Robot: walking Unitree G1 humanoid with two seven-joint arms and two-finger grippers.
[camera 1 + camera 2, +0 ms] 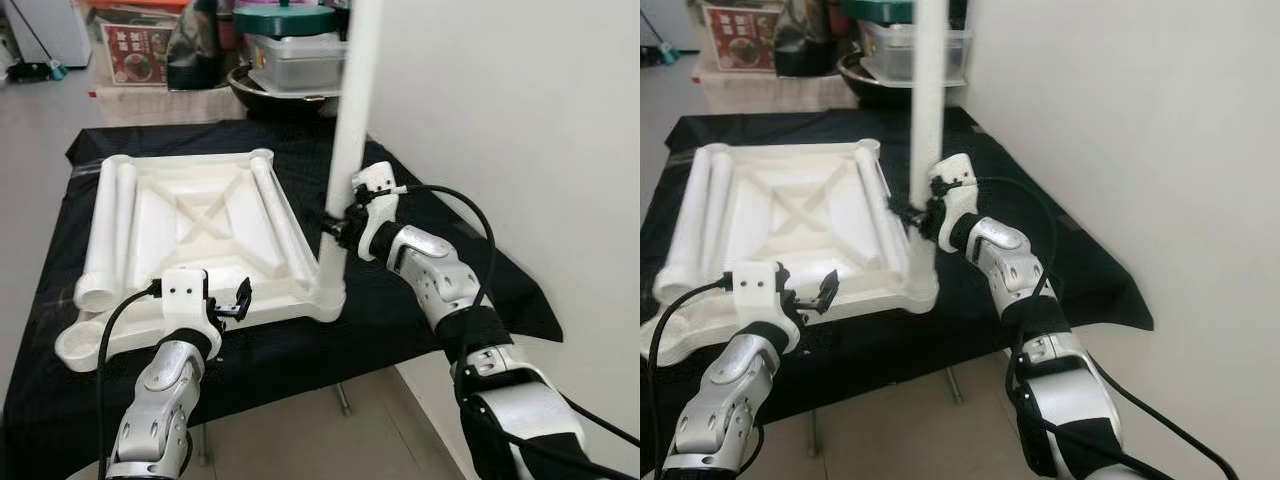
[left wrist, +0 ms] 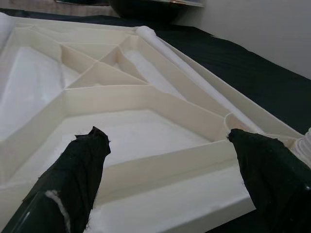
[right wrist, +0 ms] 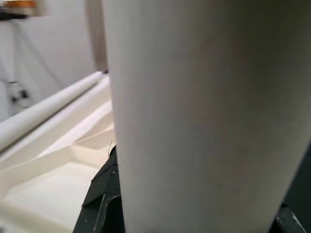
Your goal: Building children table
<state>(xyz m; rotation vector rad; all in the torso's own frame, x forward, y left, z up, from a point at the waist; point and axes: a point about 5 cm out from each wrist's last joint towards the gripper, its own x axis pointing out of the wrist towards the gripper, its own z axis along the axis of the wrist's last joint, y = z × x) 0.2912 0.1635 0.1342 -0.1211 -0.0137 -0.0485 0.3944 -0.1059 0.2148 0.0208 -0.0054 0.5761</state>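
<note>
Two hands: right hand (image 1: 338,222) clamps upright leg (image 1: 350,150) at tabletop (image 1: 190,220) corner; left hand (image 1: 228,300) open near front edge.

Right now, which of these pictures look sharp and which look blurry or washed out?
Both eye views are evenly lit but somewhat blurred. In the right wrist view the upright table leg sits so close it blurs into a pale mass. In the left wrist view the black fingers are soft, while the tabletop ribs beyond stay clear.
</note>
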